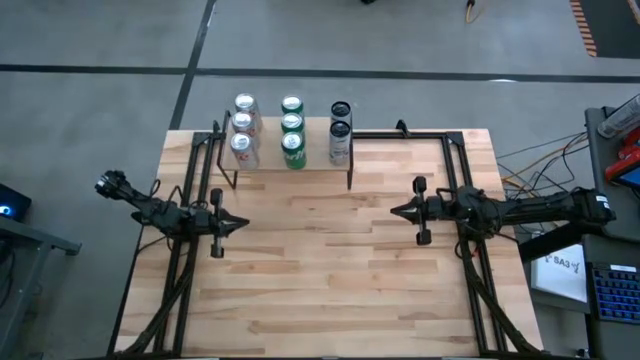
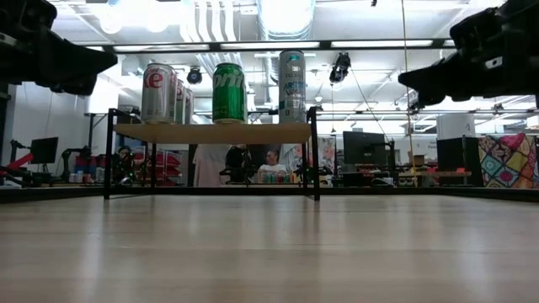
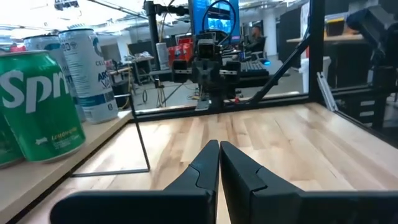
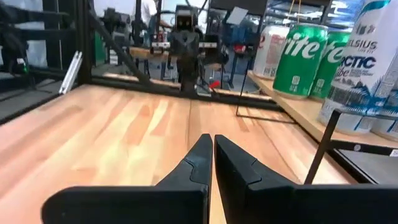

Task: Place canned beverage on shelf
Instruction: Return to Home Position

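Eight upright cans fill the shelf (image 1: 314, 160) at the table's (image 1: 330, 280) 12 o'clock edge, and both arms hang over the wood, holding nothing.

The shelf bears three rows running toward 12 o'clock. Three silver-and-red cans (image 1: 243, 126) stand on its 9 o'clock side, three green cans (image 1: 292, 124) in the middle, and two taller white-blue cans (image 1: 339, 140) on its 3 o'clock side. The cans in each row stand close together. The left gripper (image 1: 243, 226) hovers at the table's 9 o'clock with its fingers pressed together, pointing toward 3 o'clock. The right gripper (image 1: 393, 211) hovers at 3 o'clock, also pressed together, pointing toward 9 o'clock. The two face each other, well apart.
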Robot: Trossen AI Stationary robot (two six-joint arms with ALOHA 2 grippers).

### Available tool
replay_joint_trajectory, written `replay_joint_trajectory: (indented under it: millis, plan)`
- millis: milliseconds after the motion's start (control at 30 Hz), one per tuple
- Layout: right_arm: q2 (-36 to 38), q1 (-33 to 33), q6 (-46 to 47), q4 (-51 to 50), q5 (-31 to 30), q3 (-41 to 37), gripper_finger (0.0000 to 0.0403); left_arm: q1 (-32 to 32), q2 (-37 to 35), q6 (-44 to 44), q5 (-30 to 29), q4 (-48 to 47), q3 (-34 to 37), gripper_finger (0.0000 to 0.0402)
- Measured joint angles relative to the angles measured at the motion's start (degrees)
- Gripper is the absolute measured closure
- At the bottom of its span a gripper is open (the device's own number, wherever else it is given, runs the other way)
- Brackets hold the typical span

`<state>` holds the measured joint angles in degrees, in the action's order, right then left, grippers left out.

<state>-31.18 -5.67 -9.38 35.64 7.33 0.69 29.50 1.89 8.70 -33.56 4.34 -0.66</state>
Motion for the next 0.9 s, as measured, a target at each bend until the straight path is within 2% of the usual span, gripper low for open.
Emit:
replay_joint_trajectory:
  millis: [233, 533, 667, 900]
  plan:
    - [0.02, 0.04, 1.06, 7.63, 3.52, 0.00, 0.0394, 0.00, -0.02, -0.54, -0.02, -0.37, -0.29, 0.0402]
    - [-0.26, 0.00, 3.03, 6.83, -6.95, -0.02, 0.0394, 0.00, -0.02, -0.62, 0.00, -0.31, -0.38, 0.0402]
    - [-0.26, 0.00, 12.35, 5.77, -7.34, -0.02, 0.0394, 0.00, 0.04, -0.62, 0.02, -0.29, -0.38, 0.0402]
    - [-0.26, 0.00, 11.67, 4.67, -7.34, -0.02, 0.0394, 0.00, 0.07, -0.62, 0.04, -0.22, -0.44, 0.0402]
